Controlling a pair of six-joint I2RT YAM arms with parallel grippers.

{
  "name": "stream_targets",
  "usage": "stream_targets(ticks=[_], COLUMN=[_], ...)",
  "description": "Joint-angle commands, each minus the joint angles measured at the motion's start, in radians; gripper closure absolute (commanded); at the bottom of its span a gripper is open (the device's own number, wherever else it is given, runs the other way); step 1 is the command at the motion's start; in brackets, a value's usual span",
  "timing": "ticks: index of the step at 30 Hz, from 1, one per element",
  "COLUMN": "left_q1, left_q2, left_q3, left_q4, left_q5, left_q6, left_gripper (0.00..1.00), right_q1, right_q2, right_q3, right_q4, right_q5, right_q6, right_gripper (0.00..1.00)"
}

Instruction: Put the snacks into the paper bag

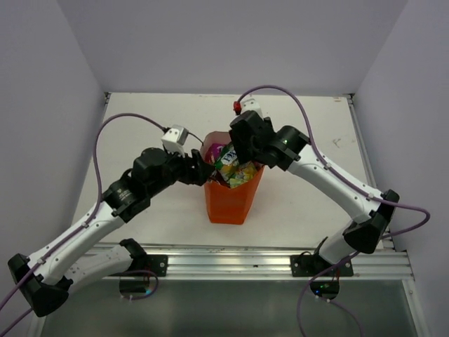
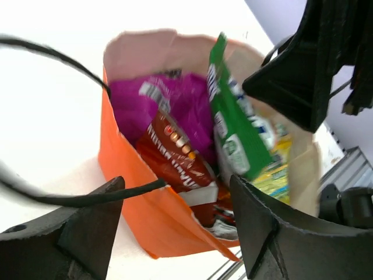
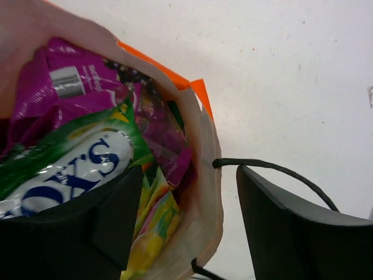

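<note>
The orange paper bag (image 1: 233, 202) stands upright mid-table. All the snacks sit in it: the purple packet (image 2: 186, 105), the red Doritos bag (image 2: 175, 154), the green-and-white chip bag (image 2: 233, 128) standing on edge, and the yellow-green packet (image 2: 274, 172). My left gripper (image 1: 203, 172) is open at the bag's left rim; in its wrist view (image 2: 175, 227) the jaws straddle the orange wall (image 2: 145, 204), with a cord handle (image 2: 87, 199) across the left finger. My right gripper (image 1: 235, 151) is open over the bag's right rim. One finger (image 3: 76, 233) is inside against the chip bag (image 3: 64, 163), the other outside.
An aluminium rail (image 1: 231, 261) runs along the table's near edge between the arm bases. White walls close the table's left, back and right. Purple cables loop above both arms. The bag's other cord handle (image 3: 274, 169) hangs outside by my right finger.
</note>
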Motion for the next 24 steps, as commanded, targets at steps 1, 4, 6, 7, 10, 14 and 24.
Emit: stream_targets(ticks=[1,4,6,7,10,14,24], left_q1=[-0.010,-0.010,-0.012,-0.010,-0.010,0.008,0.195], left_q2=[-0.038,-0.056,-0.064,-0.063,-0.047,-0.001,-0.020], left_q3=[0.197,0.351,0.438,0.457,0.439,0.338,0.231], left_q4=[-0.005,-0.085,-0.179,-0.225,-0.355,-0.443,-0.380], left_q5=[-0.094,-0.282,-0.410,-0.484,-0.702,-0.672,-0.529], left_q6=[0.053,0.062,0.059,0.050,0.078,0.069,0.099], left_gripper=[0.23,0.22,0.22,0.21,0.16,0.09,0.05], right_q1=[0.004,0.004,0.004,0.004,0.003,0.003,0.003], right_q2=[-0.087,-0.110,-0.123,-0.134,-0.188,-0.216,-0.281], right_q3=[0.147,0.260,0.321,0.326,0.257,0.142,-0.053], right_q4=[-0.006,-0.104,-0.188,-0.213,-0.283,-0.438,-0.580], right_q5=[0.080,0.204,0.278,0.313,0.473,0.584,0.535], right_q6=[0.016,0.039,0.045,0.050,0.080,0.253,0.456], right_gripper=[0.28,0.27,0.27,0.27,0.23,0.19,0.20])
